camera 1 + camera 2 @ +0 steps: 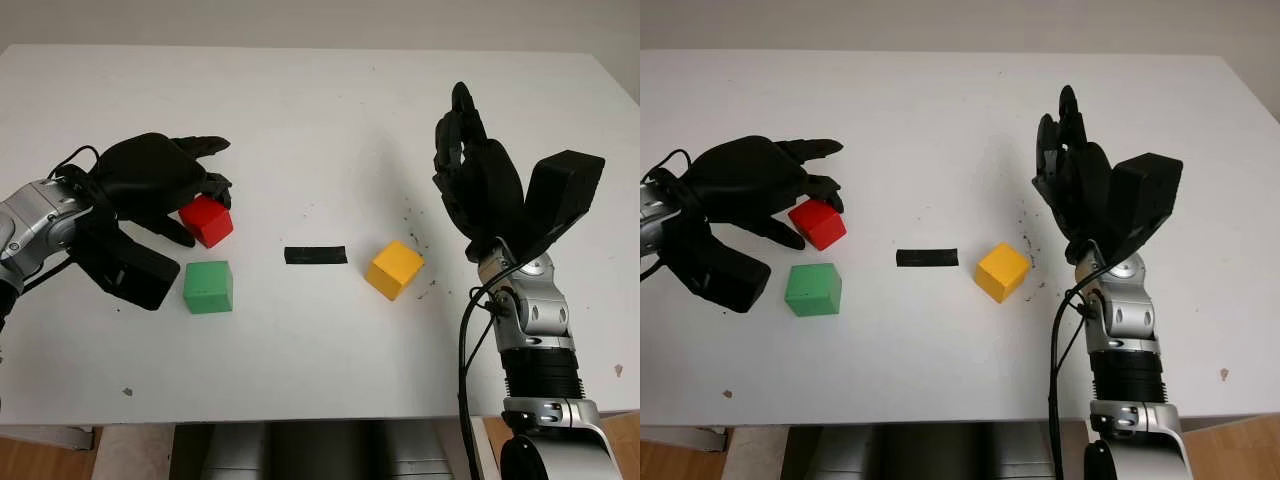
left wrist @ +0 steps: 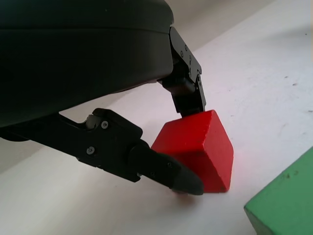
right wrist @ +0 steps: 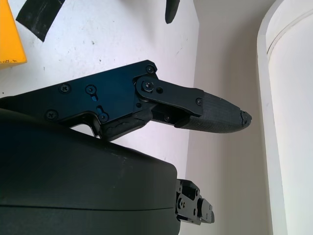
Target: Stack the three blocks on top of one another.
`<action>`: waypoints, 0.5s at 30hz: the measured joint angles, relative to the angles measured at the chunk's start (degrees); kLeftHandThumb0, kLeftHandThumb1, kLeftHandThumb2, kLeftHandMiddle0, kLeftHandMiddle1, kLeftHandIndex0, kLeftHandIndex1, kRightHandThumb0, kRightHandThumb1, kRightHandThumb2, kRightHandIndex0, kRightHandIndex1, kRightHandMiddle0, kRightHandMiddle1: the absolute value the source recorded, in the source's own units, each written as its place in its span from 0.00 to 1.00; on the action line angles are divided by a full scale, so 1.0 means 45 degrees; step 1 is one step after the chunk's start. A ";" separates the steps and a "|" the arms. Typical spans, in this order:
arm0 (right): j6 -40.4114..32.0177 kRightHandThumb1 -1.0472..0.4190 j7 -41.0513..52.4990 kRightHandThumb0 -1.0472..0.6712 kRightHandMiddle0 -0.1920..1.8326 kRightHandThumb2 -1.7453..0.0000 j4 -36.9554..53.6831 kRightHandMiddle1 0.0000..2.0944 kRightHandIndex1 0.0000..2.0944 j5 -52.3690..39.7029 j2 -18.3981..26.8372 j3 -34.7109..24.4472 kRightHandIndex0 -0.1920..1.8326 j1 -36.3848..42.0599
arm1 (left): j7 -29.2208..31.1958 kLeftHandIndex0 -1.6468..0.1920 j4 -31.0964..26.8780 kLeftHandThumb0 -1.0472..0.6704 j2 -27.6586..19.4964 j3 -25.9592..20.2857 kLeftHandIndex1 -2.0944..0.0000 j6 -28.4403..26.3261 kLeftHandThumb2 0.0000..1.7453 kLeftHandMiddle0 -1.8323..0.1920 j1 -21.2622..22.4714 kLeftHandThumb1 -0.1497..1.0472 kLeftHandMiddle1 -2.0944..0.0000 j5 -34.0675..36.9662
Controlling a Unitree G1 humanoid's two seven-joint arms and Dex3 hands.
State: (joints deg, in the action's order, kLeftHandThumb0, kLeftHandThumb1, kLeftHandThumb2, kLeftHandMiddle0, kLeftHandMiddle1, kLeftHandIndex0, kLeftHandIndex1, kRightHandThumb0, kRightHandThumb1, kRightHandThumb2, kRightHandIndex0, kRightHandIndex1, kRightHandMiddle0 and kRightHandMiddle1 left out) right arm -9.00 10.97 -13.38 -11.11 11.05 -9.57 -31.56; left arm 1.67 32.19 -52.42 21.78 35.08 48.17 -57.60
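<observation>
Resting on the white surface (image 1: 320,120) at the left, the red block (image 1: 207,220) is not yet gripped by the left hand (image 1: 160,185), its fingers (image 2: 166,171) still open and closing on two sides of the block, which is seen tilted on an edge in the left wrist view. The green block (image 1: 208,287) is placed just in front of the red one, apart from it, a strip of black tape (image 1: 315,255) is seen in the middle, and the yellow block (image 1: 394,269) is set just right of the tape. The right hand (image 1: 475,175) is held open above the surface right of the yellow block, nothing being held by it.
</observation>
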 measured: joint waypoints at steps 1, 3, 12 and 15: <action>0.0000 0.00 0.0013 0.16 0.00 0.61 0.0000 0.00 0.00 -0.0023 0.0000 0.0000 0.00 0.0000 | -0.0231 0.61 -0.0006 0.37 -0.0002 0.0063 0.49 0.0000 0.03 0.79 0.0032 0.88 0.96 -0.0242; 0.0000 0.00 0.0023 0.16 0.00 0.61 0.0000 0.00 0.00 -0.0060 0.0000 -0.0001 0.00 0.0000 | -0.0663 0.61 -0.0016 0.37 -0.0029 0.0231 0.49 -0.0022 0.03 0.79 0.0129 0.88 0.96 -0.0756; 0.0000 0.00 -0.0027 0.16 0.00 0.61 0.0000 0.00 0.00 -0.0093 0.0000 -0.0003 0.00 0.0000 | -0.2571 0.56 -0.0125 0.39 -0.0159 0.0927 0.59 -0.0521 0.03 0.76 0.0333 0.86 0.97 -0.2711; 0.0000 0.00 -0.0021 0.16 0.00 0.61 0.0000 0.00 0.00 -0.0093 0.0000 -0.0003 0.00 0.0000 | -0.2661 0.57 -0.0178 0.39 -0.0168 0.0957 0.59 -0.0553 0.04 0.77 0.0332 0.87 0.97 -0.2751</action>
State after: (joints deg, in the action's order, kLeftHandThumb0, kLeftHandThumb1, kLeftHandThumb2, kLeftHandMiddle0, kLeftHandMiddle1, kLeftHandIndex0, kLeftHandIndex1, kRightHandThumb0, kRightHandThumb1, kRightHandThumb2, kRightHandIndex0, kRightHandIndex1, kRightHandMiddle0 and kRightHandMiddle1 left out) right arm -9.00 10.88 -13.38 -11.53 11.05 -9.58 -31.56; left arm -10.30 31.39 -53.17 26.08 32.59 49.67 -69.98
